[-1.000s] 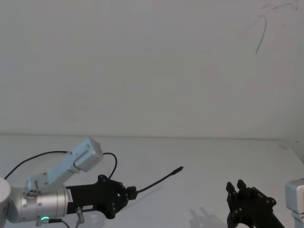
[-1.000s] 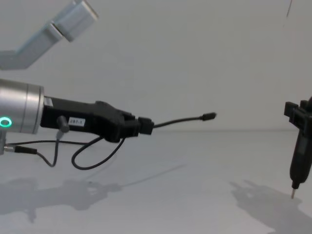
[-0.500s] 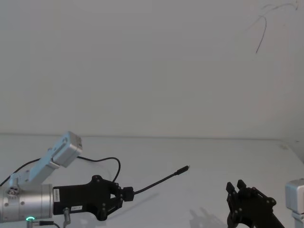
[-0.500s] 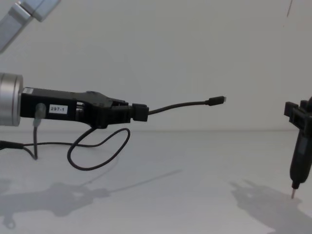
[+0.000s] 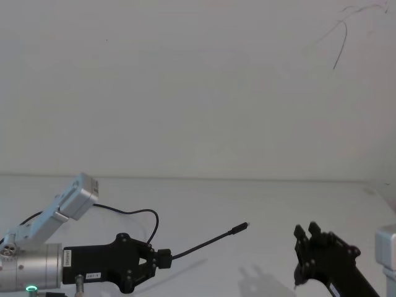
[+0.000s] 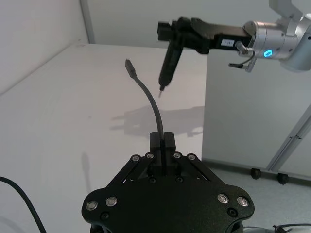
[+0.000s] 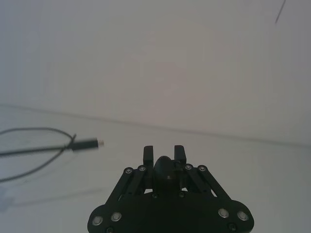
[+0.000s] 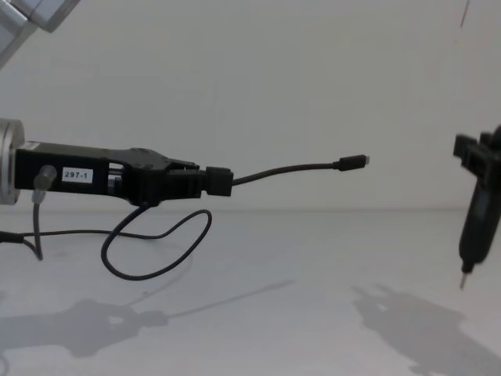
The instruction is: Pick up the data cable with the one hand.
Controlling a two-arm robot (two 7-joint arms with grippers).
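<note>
- Left tool (image 8: 219,182), above the desk (image 8: 313,329), clamped on the data cable (image 8: 290,168); its plug (image 8: 352,162) juts out in air; slack loops below
- Right tool (image 5: 306,230), at right, grips a black pin-tipped stylus (image 8: 474,223)

— what sort of place is this?
— a robotics lab or test room, i'd say. a bare white table (image 5: 278,204) stands against a plain white wall (image 5: 185,93), with nothing homely about it.
— what else points that way?
— white partition panels (image 6: 252,111) with casters (image 6: 253,172) at their foot on a pale floor (image 6: 291,213). and the robot's right arm (image 6: 284,34), silver with a lit ring, reaches over the table.
</note>
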